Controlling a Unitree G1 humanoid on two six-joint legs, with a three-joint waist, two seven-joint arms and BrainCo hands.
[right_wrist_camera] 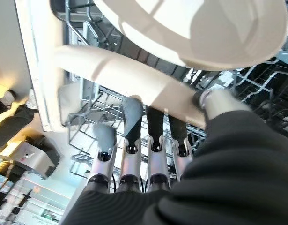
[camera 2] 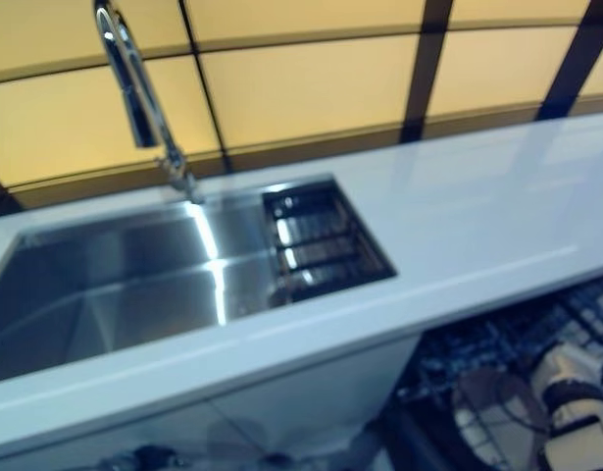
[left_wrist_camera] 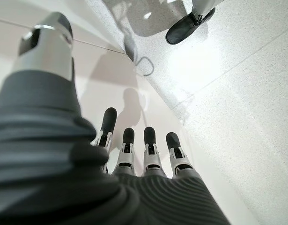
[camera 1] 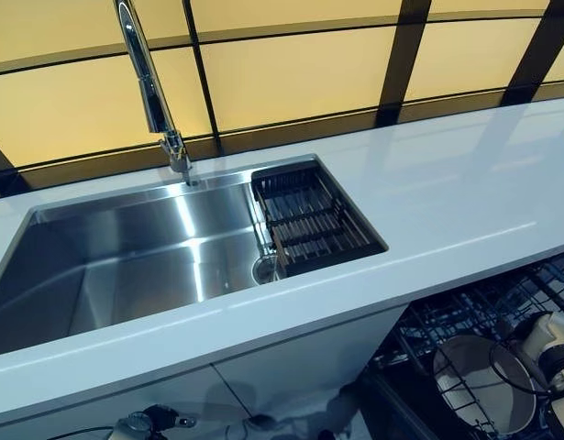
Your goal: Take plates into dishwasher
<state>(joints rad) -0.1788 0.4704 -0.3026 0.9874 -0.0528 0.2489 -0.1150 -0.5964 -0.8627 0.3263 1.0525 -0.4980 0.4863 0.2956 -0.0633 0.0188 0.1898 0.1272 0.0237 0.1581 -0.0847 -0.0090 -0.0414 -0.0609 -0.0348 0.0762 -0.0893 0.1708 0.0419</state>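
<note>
Pinching plate [right_wrist_camera: 134, 77] rim, right hand [right_wrist_camera: 148, 154] fingers [right_wrist_camera: 131, 122] over dishwasher rack [right_wrist_camera: 256, 89]

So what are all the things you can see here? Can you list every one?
Sink: one, shiny steel, set in the counter, on the left.
Tap: one, silver, standing behind the sink.
Basket: one, dark, sitting in the right end of the sink.
Counter: one, white, running across the view.
Dishwasher rack: one, dark wire, below the counter on the right.
Plates: two, white, over the rack, one at the right hand's fingers.
Foot: one, black, on the floor, the robot's.
Left hand: fingers straight, holding nothing, hanging low over the floor.
Right hand: down at the rack; fingers against one plate's rim.
</note>
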